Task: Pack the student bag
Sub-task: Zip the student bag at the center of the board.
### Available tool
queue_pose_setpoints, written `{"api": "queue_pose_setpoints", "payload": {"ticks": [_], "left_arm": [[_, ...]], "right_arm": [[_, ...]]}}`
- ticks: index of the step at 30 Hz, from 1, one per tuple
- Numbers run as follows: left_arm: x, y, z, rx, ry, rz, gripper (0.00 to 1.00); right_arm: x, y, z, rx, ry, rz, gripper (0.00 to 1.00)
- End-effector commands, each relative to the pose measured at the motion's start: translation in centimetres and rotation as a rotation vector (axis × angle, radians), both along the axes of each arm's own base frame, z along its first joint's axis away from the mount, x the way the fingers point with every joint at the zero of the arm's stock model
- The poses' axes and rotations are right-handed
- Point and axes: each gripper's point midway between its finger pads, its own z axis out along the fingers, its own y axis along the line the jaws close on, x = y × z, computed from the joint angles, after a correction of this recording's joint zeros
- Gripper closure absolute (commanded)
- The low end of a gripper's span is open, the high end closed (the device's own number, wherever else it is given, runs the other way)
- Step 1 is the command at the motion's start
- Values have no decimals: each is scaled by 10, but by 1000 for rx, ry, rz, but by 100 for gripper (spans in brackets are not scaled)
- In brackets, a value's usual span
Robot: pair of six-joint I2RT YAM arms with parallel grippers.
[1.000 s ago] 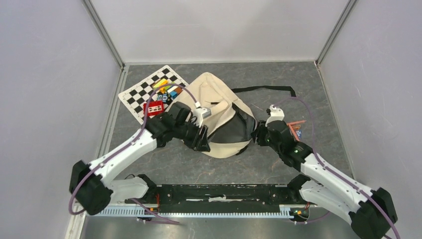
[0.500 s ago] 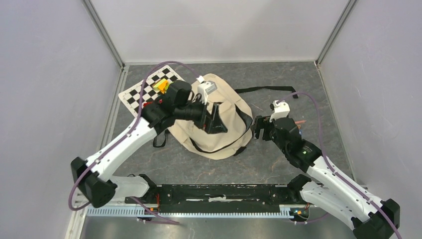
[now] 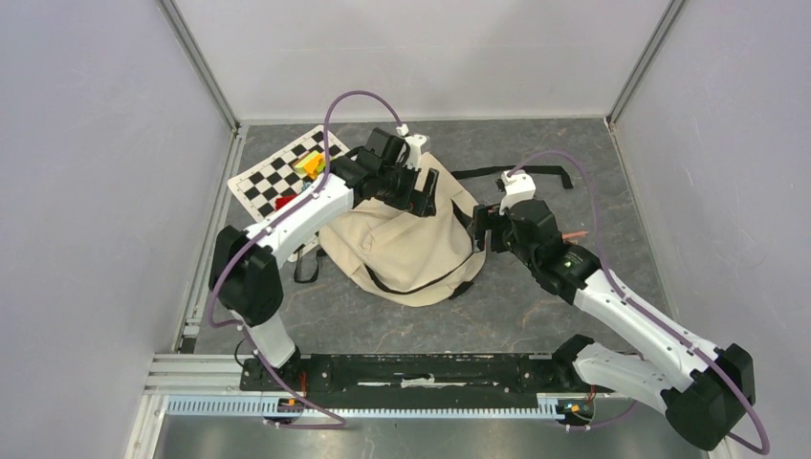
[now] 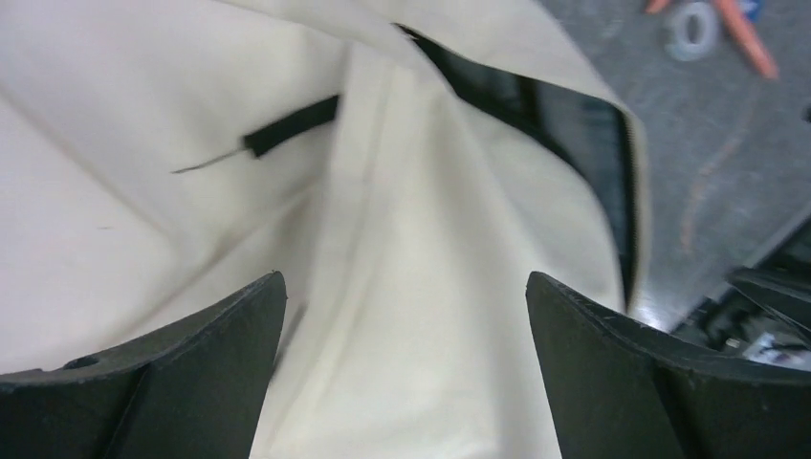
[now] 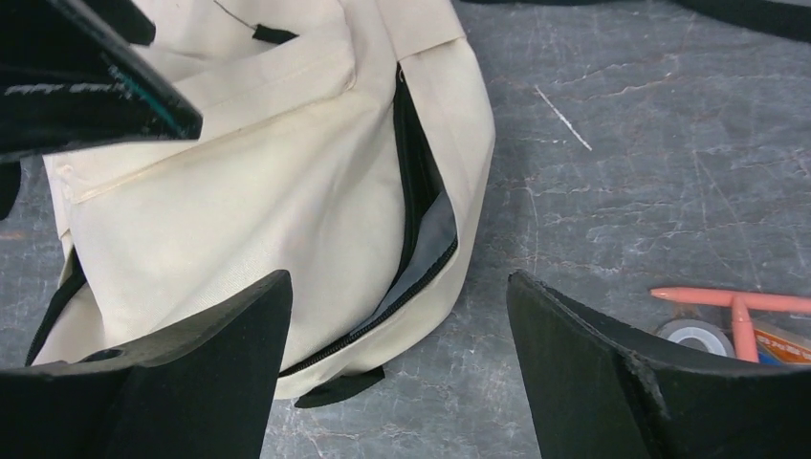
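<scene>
Lying slumped and flat in the middle of the table (image 3: 536, 316), the bag (image 3: 402, 249) spreads between the two arms, its length running roughly from the far side toward the arm bases. The part that matters, the unzipped opening (image 5: 419, 191), runs along its right-hand edge. That mouth shows as a dark slit with a sliver of grey lining (image 5: 432, 234) behind the black zip, and it gapes only a little, so the cloth lies mostly collapsed on itself. The right gripper (image 3: 481, 229) sits just beside that edge, raised and facing the slit, with its jaws spread wide and nothing between them. The left gripper (image 3: 426, 194) hangs over the bag's far end, above the cream cloth and near the top of the same slit; its jaws too are wide apart and hold nothing. Judging from this, the right arm is the nearer one to the opening, while the left looks placed to pinch the upper flap and lift it. Likely things to pack lie on both sides: orange pens (image 5: 727, 298) and a roll of tape (image 5: 693, 335) on the table just right of the right gripper, and coloured pieces (image 3: 308, 164) on a chequered board (image 3: 263, 182) to the bag's far left.
</scene>
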Motion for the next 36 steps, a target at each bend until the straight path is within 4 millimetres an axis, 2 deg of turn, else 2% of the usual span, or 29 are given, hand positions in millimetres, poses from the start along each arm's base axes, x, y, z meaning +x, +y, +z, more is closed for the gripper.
{"api": "queue_pose_setpoints", "payload": {"ticks": [1, 4, 7, 13, 16, 18, 19, 20, 24, 26, 27, 32, 36], "left_arm": [[30, 11, -10, 131, -139, -37, 0], [34, 8, -24, 138, -155, -65, 0], [31, -4, -30, 93, -141, -110, 0], [39, -18, -45, 93, -162, -153, 0], [44, -18, -55, 144, -185, -156, 1], [46, -16, -62, 178, -194, -154, 5], [46, -16, -64, 187, -201, -159, 9], [45, -16, -67, 194, -203, -165, 18], [38, -14, -64, 201, -220, -169, 70], [32, -10, -56, 201, -232, -164, 91], [29, -7, -49, 198, -245, -160, 97], [11, 11, -30, 200, -255, -131, 98], [-4, 23, -31, 211, -229, -125, 98]], "right_arm": [[9, 15, 14, 52, -32, 35, 12], [10, 14, 3, 35, -10, 32, 8], [13, 9, -7, 19, 11, 14, 7], [21, 7, -14, 47, 40, 2, 12], [20, 8, -18, 60, 57, 2, 15], [19, 7, -23, 65, 64, 5, 15], [18, 7, -24, 70, 63, 5, 15], [17, 6, -25, 73, 66, 3, 16], [17, 4, -23, 81, 61, -4, 17], [18, 5, -17, 88, 47, -4, 19], [19, 7, -13, 95, 37, 5, 20], [26, 19, 1, 108, 19, 51, 24], [32, 34, 13, 183, 4, 75, 29]]}}
